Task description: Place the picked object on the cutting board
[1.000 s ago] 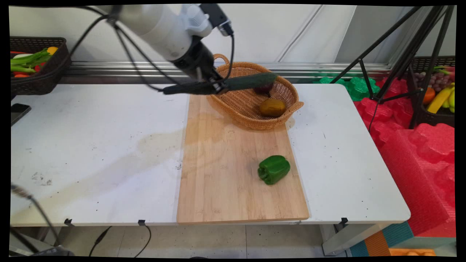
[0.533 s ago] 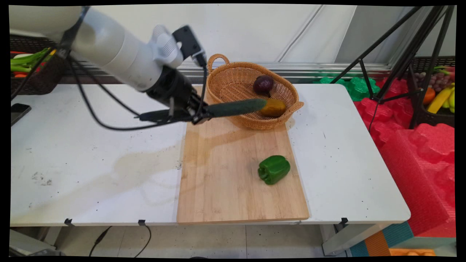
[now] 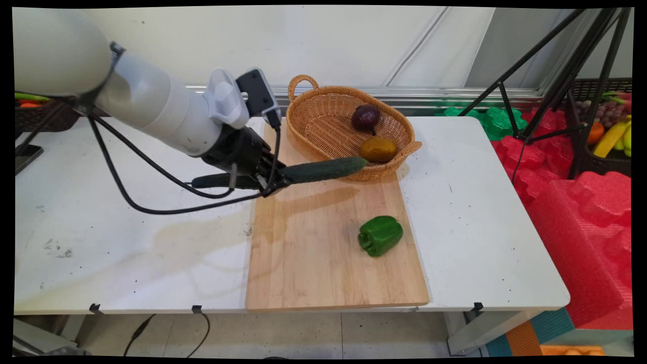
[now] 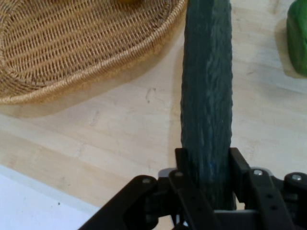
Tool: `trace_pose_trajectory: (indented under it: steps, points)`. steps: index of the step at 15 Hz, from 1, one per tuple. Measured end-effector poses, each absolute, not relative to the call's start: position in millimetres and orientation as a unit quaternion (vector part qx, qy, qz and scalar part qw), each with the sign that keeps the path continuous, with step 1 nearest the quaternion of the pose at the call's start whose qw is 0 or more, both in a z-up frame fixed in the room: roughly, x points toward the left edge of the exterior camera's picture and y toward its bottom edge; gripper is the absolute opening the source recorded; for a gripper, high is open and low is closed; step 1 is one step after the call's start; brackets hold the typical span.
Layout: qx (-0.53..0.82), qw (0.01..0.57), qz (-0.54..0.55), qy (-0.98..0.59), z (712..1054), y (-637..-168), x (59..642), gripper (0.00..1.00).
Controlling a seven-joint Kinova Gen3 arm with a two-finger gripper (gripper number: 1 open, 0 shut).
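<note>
My gripper (image 3: 270, 179) (image 4: 206, 167) is shut on a long dark green cucumber (image 3: 323, 170) (image 4: 207, 91), held near its middle and lying roughly level. It hangs a little above the upper left part of the wooden cutting board (image 3: 323, 253) (image 4: 120, 129), its free end reaching toward the near rim of the wicker basket (image 3: 323, 134) (image 4: 72, 52). In the basket lie a dark purple round fruit (image 3: 366, 117) and a brownish-yellow one (image 3: 378, 149). A green bell pepper (image 3: 380, 235) (image 4: 298, 38) rests on the board's right side.
The board lies on a white table (image 3: 126, 227). Dark baskets of produce stand at the far left (image 3: 30, 108) and far right (image 3: 606, 131). A black tripod (image 3: 551, 76) and red foam (image 3: 581, 217) stand right of the table. A phone (image 3: 25, 155) lies at the left edge.
The arm has come down and toward the near left with the cucumber, from over the basket to just above the board's upper left corner. The basket's two fruits are uncovered.
</note>
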State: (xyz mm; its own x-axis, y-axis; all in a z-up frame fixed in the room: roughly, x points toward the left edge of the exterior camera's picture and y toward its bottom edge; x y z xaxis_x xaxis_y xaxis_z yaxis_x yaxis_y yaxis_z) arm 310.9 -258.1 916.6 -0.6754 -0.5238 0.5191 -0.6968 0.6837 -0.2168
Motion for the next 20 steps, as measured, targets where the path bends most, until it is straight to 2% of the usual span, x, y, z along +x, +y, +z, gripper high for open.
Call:
trace_pose_trajectory:
  steps: [9, 20]
  points:
    - [0.32, 0.224, 0.197, -0.899, 859.2, -298.9, 286.0, 0.0]
    - [0.311, 0.231, 0.177, -0.905, 806.4, -331.9, 266.8, 0.0]
